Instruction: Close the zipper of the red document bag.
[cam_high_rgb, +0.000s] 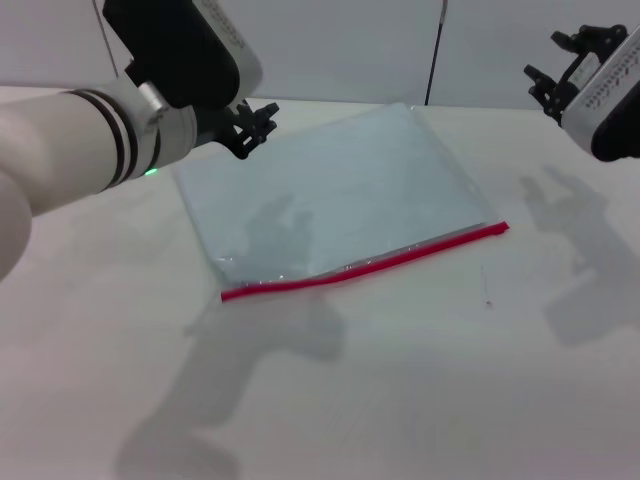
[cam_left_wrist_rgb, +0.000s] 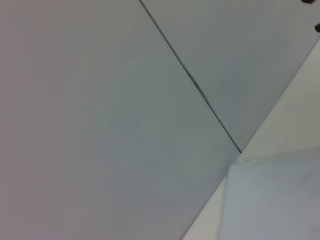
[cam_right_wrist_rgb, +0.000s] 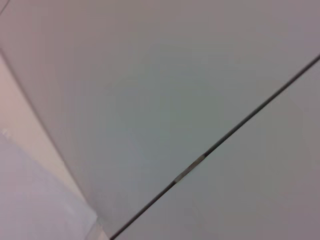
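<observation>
The red document bag (cam_high_rgb: 330, 190), a flat translucent pale pouch, lies tilted on the white table (cam_high_rgb: 420, 400). Its zipper (cam_high_rgb: 362, 267) is a thin red strip along the near long edge; I cannot make out a slider. My left gripper (cam_high_rgb: 256, 126) hovers open above the bag's far left corner, touching nothing. My right gripper (cam_high_rgb: 562, 68) is raised at the far right, open and empty, well away from the bag. The left wrist view catches one corner of the bag (cam_left_wrist_rgb: 280, 205).
A pale wall (cam_high_rgb: 340, 45) with a dark vertical seam (cam_high_rgb: 434, 50) stands behind the table. A thin thread-like mark (cam_high_rgb: 487, 290) lies on the table just in front of the zipper's right end.
</observation>
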